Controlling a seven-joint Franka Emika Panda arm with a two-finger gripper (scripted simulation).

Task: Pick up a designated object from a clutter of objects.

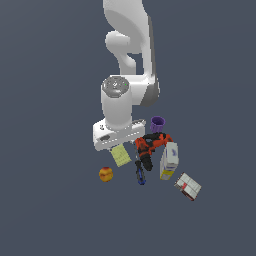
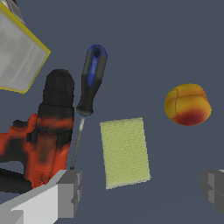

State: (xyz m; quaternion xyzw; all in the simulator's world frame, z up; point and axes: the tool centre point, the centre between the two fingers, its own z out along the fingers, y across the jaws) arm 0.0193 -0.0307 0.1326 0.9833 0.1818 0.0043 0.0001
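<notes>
In the wrist view the pincer (image 2: 142,192) stands open: one grey fingertip (image 2: 70,192) and the other (image 2: 214,189) are set wide apart, and nothing is held between them. The yellow-green pad (image 2: 125,151) lies flat on the grey surface (image 2: 144,39) in the gap between the fingertips, touching neither.

Just beside the pad lies the blue-handled screwdriver (image 2: 89,85), its thin shaft running alongside one pad edge. The red-black drill (image 2: 43,140) lies on the other side of the screwdriver. The red-yellow fruit (image 2: 188,105) sits apart from the pad, on the side opposite the drill. A corner of the white-yellow carton (image 2: 19,57) shows beyond the drill.

In the exterior view the pad (image 1: 120,155) lies directly below the arm's hand (image 1: 117,135), at the left of the clutter. The fruit (image 1: 105,174) is nearer and to the exterior view's left. The screwdriver (image 1: 140,173), drill (image 1: 150,145) and carton (image 1: 168,161) follow to the right. The white-red box (image 1: 188,186) lies farthest right. The purple cup (image 1: 157,124) stands at the far side of the group.
</notes>
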